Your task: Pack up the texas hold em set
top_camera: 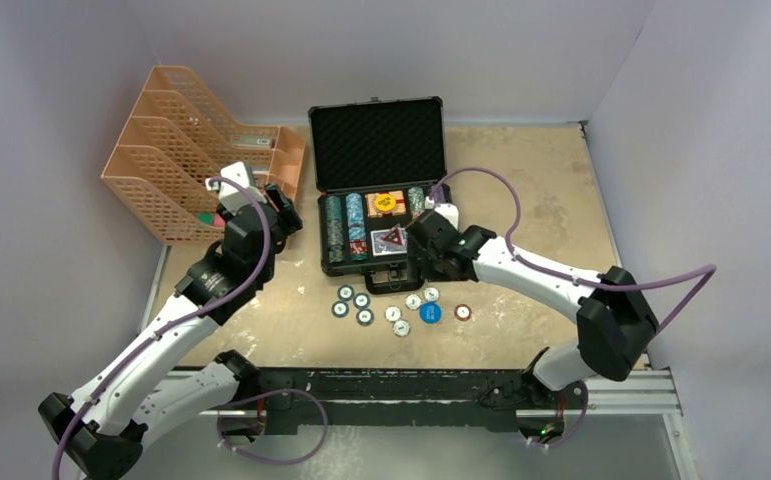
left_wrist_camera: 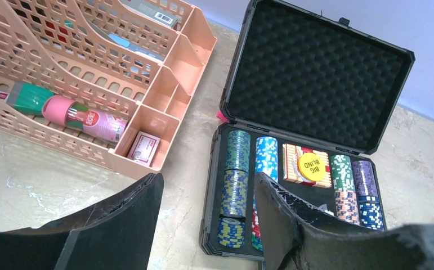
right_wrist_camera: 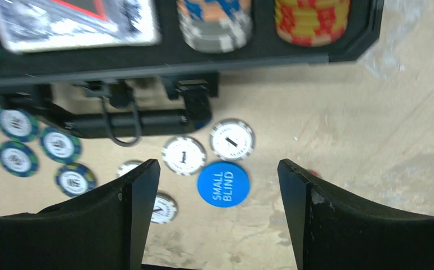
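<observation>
Poker chips [top_camera: 392, 313] lie loose on the table [top_camera: 541, 200] at centre frame, below the open case [top_camera: 376, 140]. Gathering them seems the step in hand: the right hand [right_wrist_camera: 217, 169], spread and empty over the Small Blind button [right_wrist_camera: 223, 184], should lower and pinch; the left hand [left_wrist_camera: 206, 180] is spread too

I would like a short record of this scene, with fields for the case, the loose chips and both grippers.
case: black, open, lid up, chip stacks inside
loose chips: on the table before the case
Small Blind button: blue, among them
left gripper: open, empty
right gripper: open, empty, over the loose chips
task state: not yet packed
</observation>
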`<state>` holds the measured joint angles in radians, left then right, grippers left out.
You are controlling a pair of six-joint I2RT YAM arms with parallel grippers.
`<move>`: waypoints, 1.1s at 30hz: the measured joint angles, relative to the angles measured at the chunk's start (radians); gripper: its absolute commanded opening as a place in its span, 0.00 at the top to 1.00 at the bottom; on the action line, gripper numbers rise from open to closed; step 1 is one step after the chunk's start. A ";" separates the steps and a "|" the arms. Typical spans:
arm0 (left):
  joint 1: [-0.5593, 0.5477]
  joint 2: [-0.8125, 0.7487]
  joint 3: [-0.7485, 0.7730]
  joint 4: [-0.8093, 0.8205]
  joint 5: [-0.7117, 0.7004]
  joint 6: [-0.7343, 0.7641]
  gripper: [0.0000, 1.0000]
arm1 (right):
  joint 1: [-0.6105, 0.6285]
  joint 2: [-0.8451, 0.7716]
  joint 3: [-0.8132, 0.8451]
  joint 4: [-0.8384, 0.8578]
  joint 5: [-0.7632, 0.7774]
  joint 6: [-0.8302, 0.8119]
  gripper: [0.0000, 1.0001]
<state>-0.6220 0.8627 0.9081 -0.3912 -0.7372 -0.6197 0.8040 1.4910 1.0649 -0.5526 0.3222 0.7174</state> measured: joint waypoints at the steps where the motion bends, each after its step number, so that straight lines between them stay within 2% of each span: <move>1: 0.000 0.000 0.000 0.000 0.000 0.003 0.39 | 0.000 -0.005 -0.024 -0.003 -0.002 0.011 0.27; 10: 0.000 -0.025 0.003 0.001 -0.004 0.029 0.38 | 0.000 -0.034 -0.225 0.065 -0.133 0.027 0.28; 17: 0.000 -0.060 0.003 0.008 -0.023 0.037 0.38 | 0.016 0.006 -0.228 0.113 -0.182 0.023 0.28; 23: 0.000 -0.059 0.003 0.008 -0.027 0.037 0.38 | 0.056 0.073 -0.198 0.092 -0.155 0.034 0.31; 33: 0.001 -0.059 0.003 0.008 -0.035 0.037 0.38 | 0.084 0.127 -0.150 0.034 -0.076 0.096 0.46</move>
<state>-0.6209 0.8036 0.9112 -0.3832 -0.7723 -0.5823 0.8879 1.6184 0.9150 -0.5182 0.2466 0.8131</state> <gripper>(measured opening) 0.617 0.583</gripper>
